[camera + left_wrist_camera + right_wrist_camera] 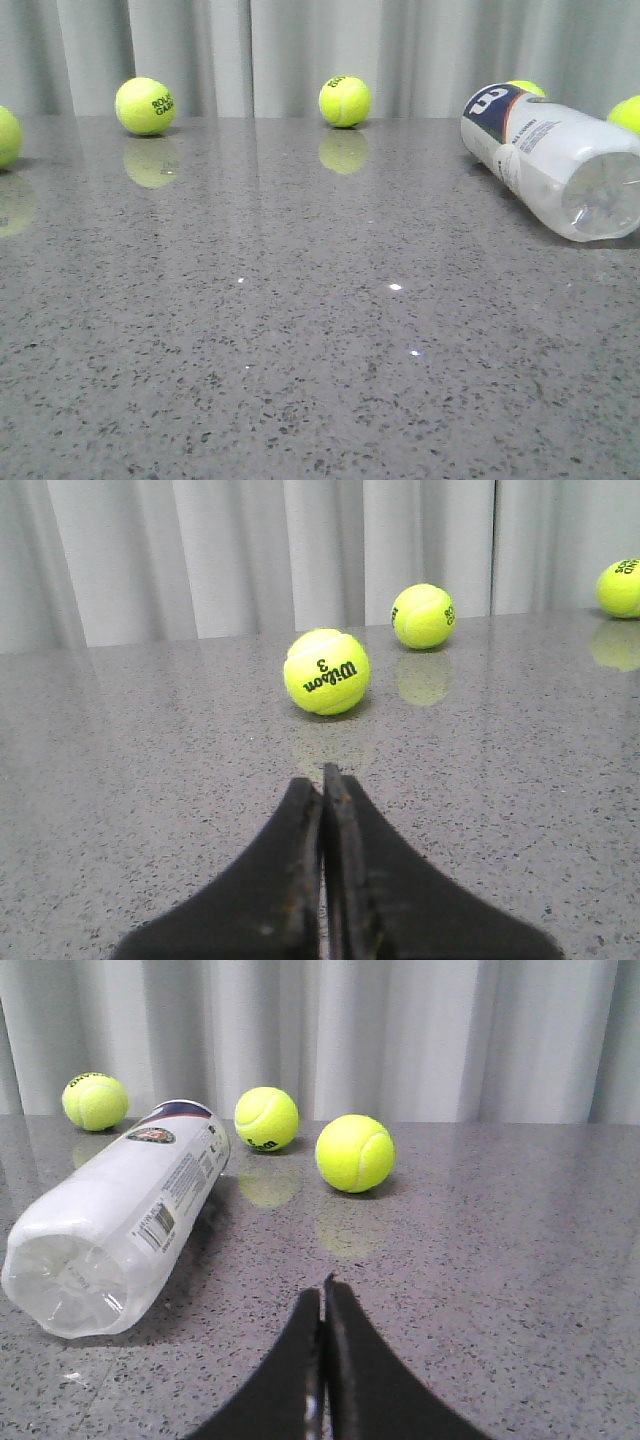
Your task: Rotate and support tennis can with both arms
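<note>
A grey speckled stone bench (300, 380) fills the lower part of every view, its polished top glossy enough to carry pale mirrored shapes near the far edge. Small bright glints of overhead light (395, 287) sit on the surface in the front view. Behind the bench hangs a pale grey-white curtain (280, 50) in soft vertical folds, spanning the whole width of the scene and reaching down to the far edge. The folds alternate lighter and darker bands. Lighting is even and diffuse, with faint soft shadows on the stone.
</note>
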